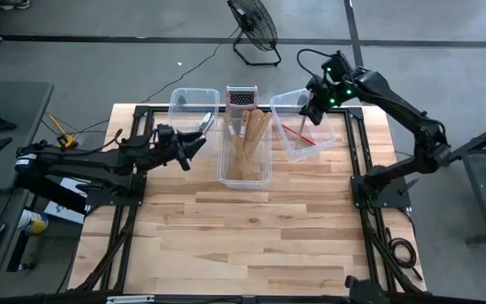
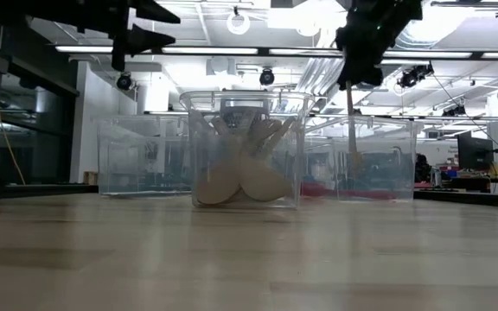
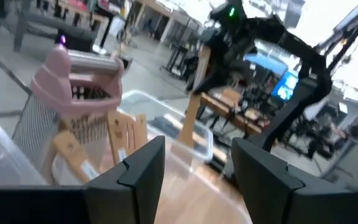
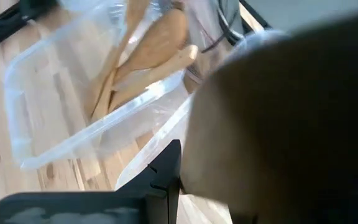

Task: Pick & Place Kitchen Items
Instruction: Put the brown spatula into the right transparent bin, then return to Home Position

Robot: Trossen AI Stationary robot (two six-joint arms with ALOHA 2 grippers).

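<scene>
Three clear bins stand in a row at the far side of the table. The middle bin holds several pale wooden utensils. The left bin has silver metal pieces. The right bin holds a thin red object. My right gripper hovers above the right bin, shut on a pale wooden utensil. My left gripper is open and empty, raised over the table between the left and middle bins. My right gripper pinches the wooden utensil by its upper end, coming from above with the fingers pointing down. The utensil hangs upright below the fingers and its lower part reaches inside the right bin. Whether its lower end touches the bin floor, I cannot tell.
A metal box grater with a pinkish top stands just behind the middle bin. The near half of the wooden table is bare boards. A floor fan stands beyond the far edge, off the table.
</scene>
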